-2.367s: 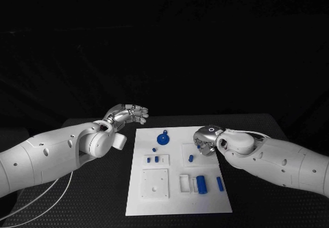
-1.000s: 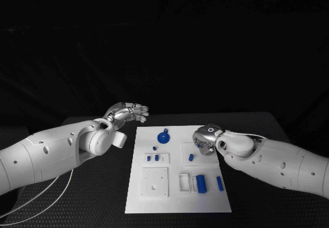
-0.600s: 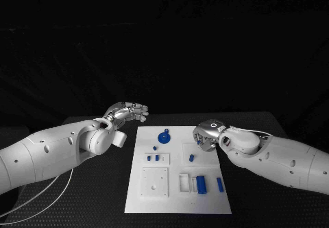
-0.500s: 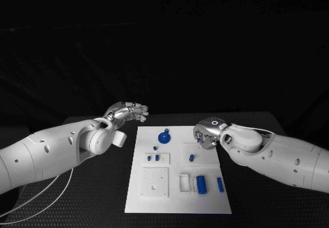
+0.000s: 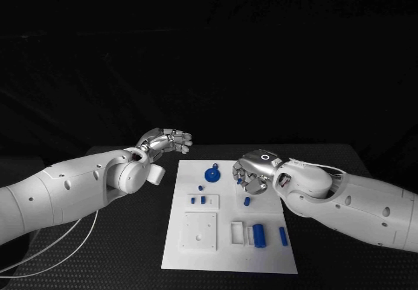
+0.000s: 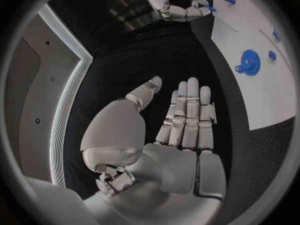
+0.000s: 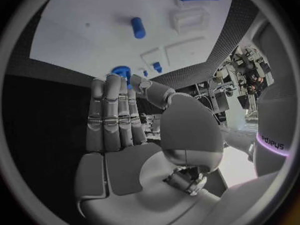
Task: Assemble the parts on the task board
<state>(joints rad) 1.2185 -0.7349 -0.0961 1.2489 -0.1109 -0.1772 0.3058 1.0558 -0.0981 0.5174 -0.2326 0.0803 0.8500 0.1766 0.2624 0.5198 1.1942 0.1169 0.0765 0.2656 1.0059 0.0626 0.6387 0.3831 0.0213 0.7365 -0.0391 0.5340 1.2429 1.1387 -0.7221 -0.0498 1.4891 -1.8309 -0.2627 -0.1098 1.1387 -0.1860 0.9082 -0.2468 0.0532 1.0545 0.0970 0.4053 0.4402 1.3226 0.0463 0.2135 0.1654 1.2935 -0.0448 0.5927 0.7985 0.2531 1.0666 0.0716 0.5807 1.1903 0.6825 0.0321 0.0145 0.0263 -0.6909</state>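
Head view: the right hand (image 5: 252, 172) had lifted and moved a little left in the last seconds, over the board's far right part, still short of the disc (image 5: 213, 175) at the far end. A speck of blue showed at its curled fingertips; we could not tell whether it was a pinched part or one lying on the board beneath. The left hand (image 5: 165, 142) had stayed off the board's far left corner, holding nothing. A peg (image 5: 247, 201) lay near mid-board, a thick cylinder (image 5: 258, 234) and a slim rod (image 5: 283, 236) nearer the robot. We judged the shift as a carry or a reach toward the disc, with the assembly barely begun.

Left wrist view: the left hand (image 6: 181, 120) lay flat, fingers straight and side by side, thumb apart, empty, beside the board (image 6: 256, 110) and the disc (image 6: 250, 62). The right hand (image 6: 172, 5) hung beyond, fingers bent.

Right wrist view: the right hand (image 7: 125, 135) showed long fingers close together in front of the disc (image 7: 119, 71), thumb tucked in beside them; the peg (image 7: 138, 27) lay farther out on the board (image 7: 81, 30).

The black table (image 5: 331, 254) was finely textured; in the head view only darkness stood behind it.
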